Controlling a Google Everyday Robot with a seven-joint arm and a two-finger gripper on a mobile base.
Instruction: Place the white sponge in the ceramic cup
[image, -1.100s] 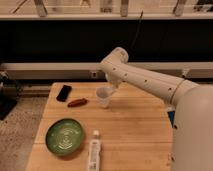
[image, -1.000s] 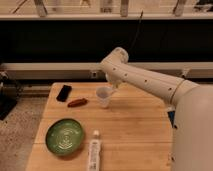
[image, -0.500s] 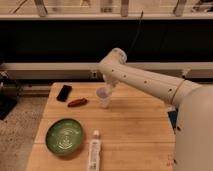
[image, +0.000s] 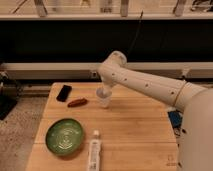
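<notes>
The ceramic cup (image: 103, 101) is small and pale and stands on the wooden table (image: 135, 127) near its back middle. My gripper (image: 103, 92) hangs from the white arm directly over the cup's mouth, its tip at or just inside the rim. The white sponge is not visible; it is hidden by the gripper or the cup.
A green plate (image: 64, 135) sits at the front left. A white tube (image: 93, 153) lies at the front edge. A reddish-brown oblong object (image: 77, 102) and a black phone (image: 63, 93) lie left of the cup. A dark counter front runs behind the table.
The arm's wrist has shifted slightly left over the cup. The cup and other objects have not moved.
</notes>
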